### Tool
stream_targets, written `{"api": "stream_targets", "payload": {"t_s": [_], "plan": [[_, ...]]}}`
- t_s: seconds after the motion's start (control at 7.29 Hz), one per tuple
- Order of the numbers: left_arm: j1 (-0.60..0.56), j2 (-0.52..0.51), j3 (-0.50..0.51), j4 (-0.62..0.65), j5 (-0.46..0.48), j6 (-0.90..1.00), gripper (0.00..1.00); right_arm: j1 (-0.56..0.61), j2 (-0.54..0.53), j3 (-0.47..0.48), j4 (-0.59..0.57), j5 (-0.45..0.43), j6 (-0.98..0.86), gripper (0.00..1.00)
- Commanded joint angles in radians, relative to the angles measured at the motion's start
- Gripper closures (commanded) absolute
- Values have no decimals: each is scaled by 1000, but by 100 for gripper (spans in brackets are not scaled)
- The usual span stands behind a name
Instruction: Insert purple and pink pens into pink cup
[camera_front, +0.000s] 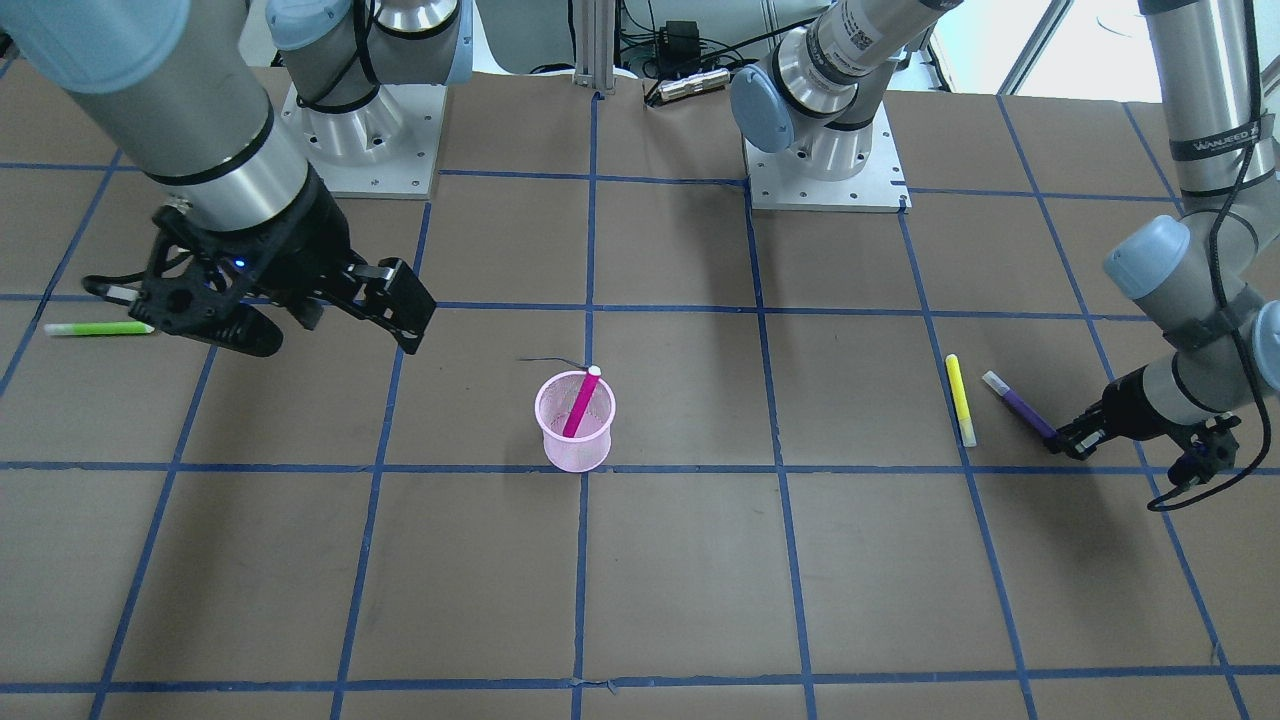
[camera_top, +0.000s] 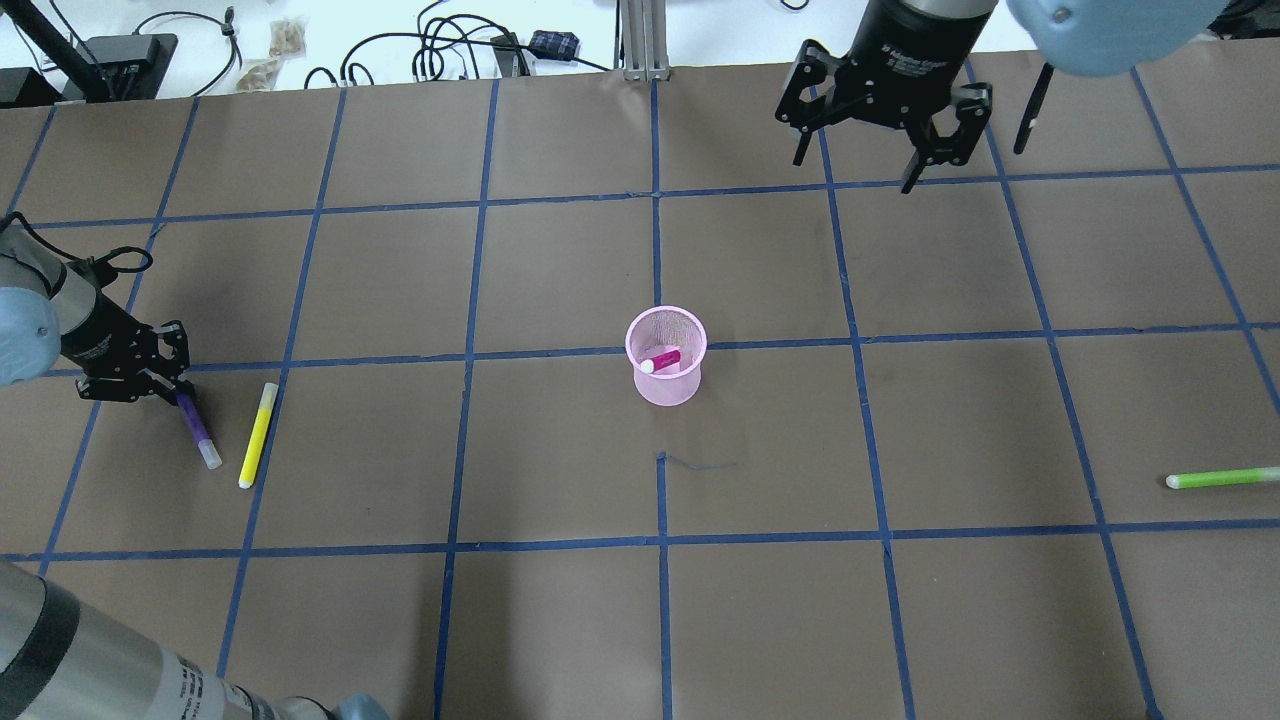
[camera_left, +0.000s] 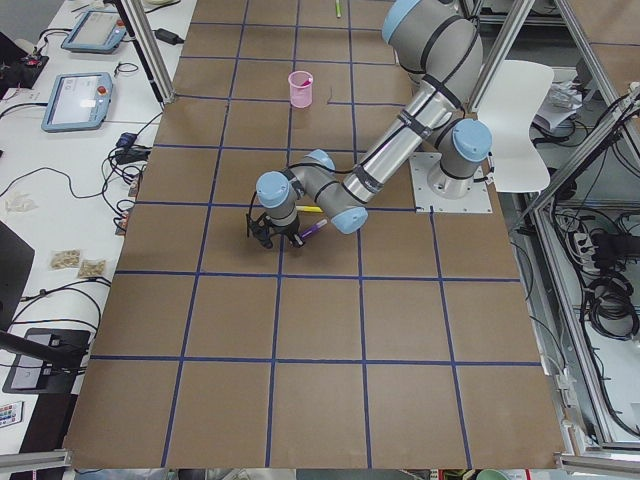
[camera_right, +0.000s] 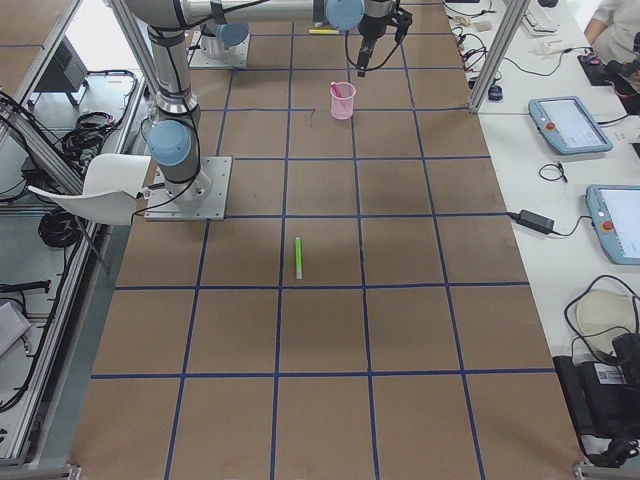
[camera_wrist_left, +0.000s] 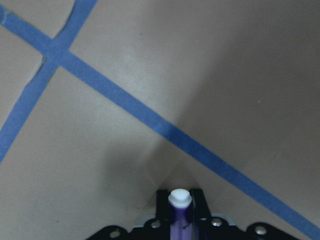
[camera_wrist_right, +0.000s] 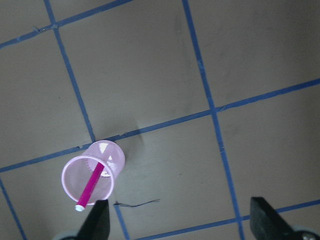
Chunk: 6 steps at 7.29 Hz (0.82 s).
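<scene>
The pink mesh cup (camera_front: 575, 420) stands mid-table, and it also shows in the overhead view (camera_top: 666, 355) and the right wrist view (camera_wrist_right: 92, 175). A pink pen (camera_front: 580, 403) leans inside it. The purple pen (camera_top: 195, 425) lies on the table at the robot's far left. My left gripper (camera_top: 150, 385) is low at the table and shut on one end of the purple pen. In the left wrist view the pen's white cap (camera_wrist_left: 179, 197) sits between the fingers. My right gripper (camera_top: 880, 165) is open and empty, raised above the table away from the cup.
A yellow pen (camera_top: 257, 435) lies just beside the purple pen. A green pen (camera_top: 1220, 479) lies far on the robot's right. A thin dark scrap (camera_front: 550, 360) lies by the cup. The brown table carries a blue tape grid.
</scene>
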Motion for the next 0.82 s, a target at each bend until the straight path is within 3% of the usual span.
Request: {"api": "stream_targets", "payload": {"t_s": [0.0,0.27,0.69], "plan": [[-11,43,41,-8,1,10,100,-21,-5,-22,30,-102,-154,0],[-119,103,203,-21,5,8,100,-19,-31,21,17,-104,-166,0],[-354,148,244,16,38,-143,100,-33,-60,134,-162,-121,-224,0]]}}
